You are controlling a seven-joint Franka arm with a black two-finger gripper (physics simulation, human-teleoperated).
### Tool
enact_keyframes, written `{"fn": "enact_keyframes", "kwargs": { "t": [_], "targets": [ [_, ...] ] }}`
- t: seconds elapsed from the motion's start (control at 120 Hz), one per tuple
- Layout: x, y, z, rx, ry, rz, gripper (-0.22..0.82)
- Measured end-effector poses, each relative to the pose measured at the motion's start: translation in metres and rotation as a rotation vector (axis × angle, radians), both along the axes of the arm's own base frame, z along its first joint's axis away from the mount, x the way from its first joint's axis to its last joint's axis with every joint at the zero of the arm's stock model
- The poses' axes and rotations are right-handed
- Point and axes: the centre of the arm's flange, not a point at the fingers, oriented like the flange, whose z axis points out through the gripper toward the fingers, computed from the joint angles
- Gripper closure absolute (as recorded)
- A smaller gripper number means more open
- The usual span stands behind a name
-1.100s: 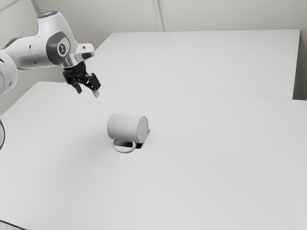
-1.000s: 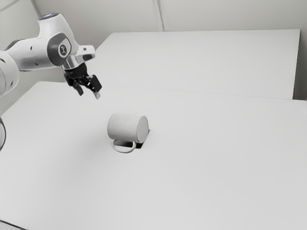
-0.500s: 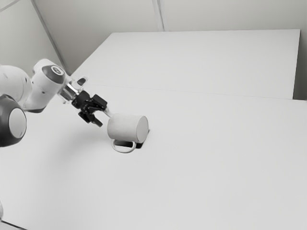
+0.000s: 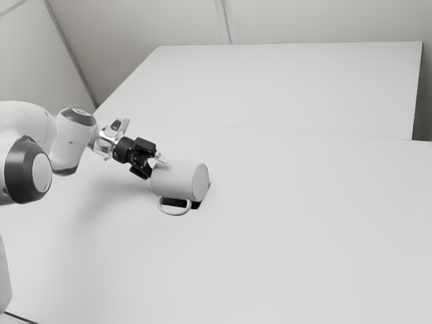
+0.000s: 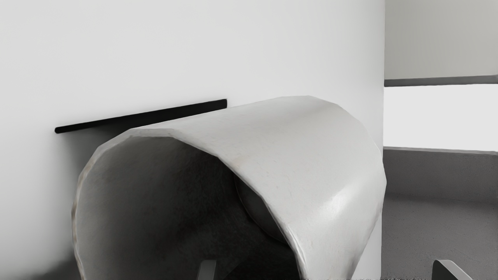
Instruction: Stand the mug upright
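A plain white cylindrical mug (image 4: 177,177) lies on its side on the broad, smooth white table (image 4: 304,229), left of centre in the exterior view. Its flat round base (image 4: 201,182) faces the exterior view's right, and its curved white handle (image 4: 174,212) is on the near side, low by the table. A black patch (image 4: 197,205) shows by the mug's near underside; whether it is shadow or something else, I cannot tell. The white arm (image 4: 72,138) with dark grey joint covers comes in from the exterior view's left, bringing the black two-finger hand (image 4: 155,169) to the mug's left end. In the wrist view the mug's thin rim (image 5: 151,133) and hollow mouth face the hand (image 5: 327,269), which stands wide: one finger (image 5: 207,270) shows against the dark mouth and the other finger (image 5: 447,270) lies outside the mug, with its wall between them. I cannot tell whether either touches it.
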Motion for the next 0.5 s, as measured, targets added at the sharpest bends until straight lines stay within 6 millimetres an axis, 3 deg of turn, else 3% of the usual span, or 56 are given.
{"fn": "enact_keyframes", "kwargs": {
  "t": [0.1,0.5],
  "targets": [
    [-0.0006,-0.0013,0.0015,-0.013,-0.024,-0.011,0.07],
    [-0.0032,-0.0061,0.0033,-0.061,-0.083,-0.030,0.62]
  ]
}}
